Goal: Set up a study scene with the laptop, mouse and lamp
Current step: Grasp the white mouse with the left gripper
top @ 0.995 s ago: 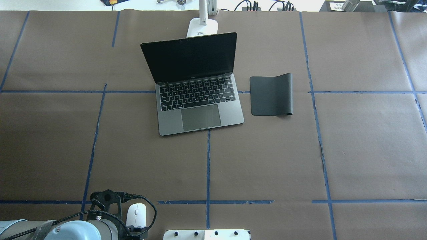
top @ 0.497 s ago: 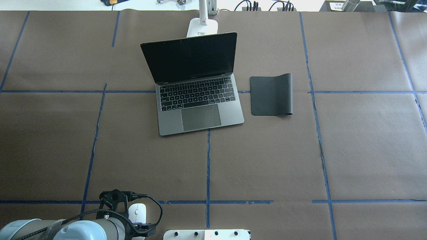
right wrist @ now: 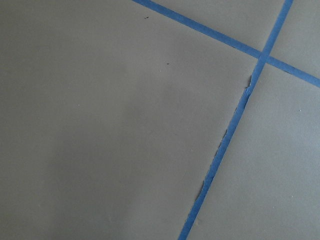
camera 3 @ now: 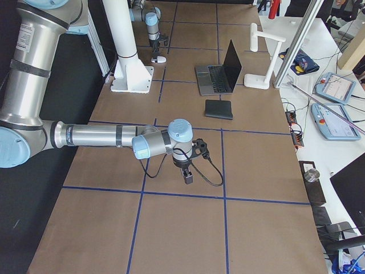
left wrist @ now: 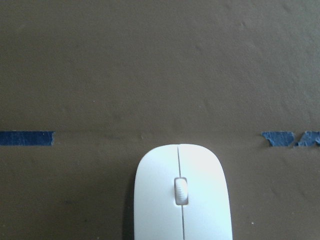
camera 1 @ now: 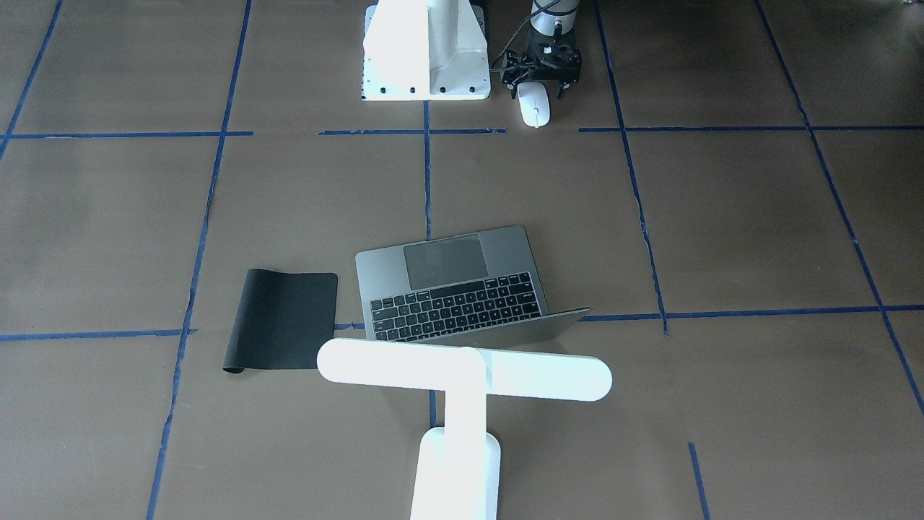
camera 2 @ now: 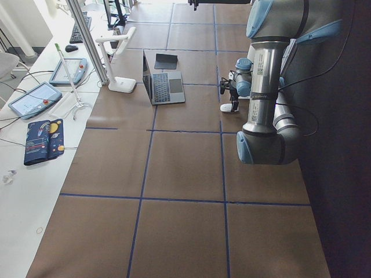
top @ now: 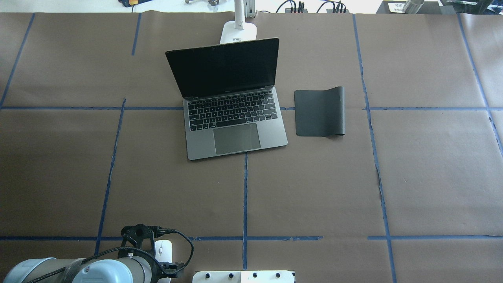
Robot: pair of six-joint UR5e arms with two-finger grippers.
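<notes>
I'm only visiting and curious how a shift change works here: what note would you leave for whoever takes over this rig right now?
Left pincer: looks open, at the rear end of the mouse, which lies on the table near the robot's base.
Right pincer: hangs over bare table; open.
Laptop: open, mid-table. Lamp: stands behind it. Black mat: beside it, on the robot's right.
Done: laptop and lamp in place.
To do: grasp the mouse and carry it, probably to the mat.

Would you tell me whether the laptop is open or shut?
Open: the laptop has its lid raised, showing keys and dark screen.
</notes>
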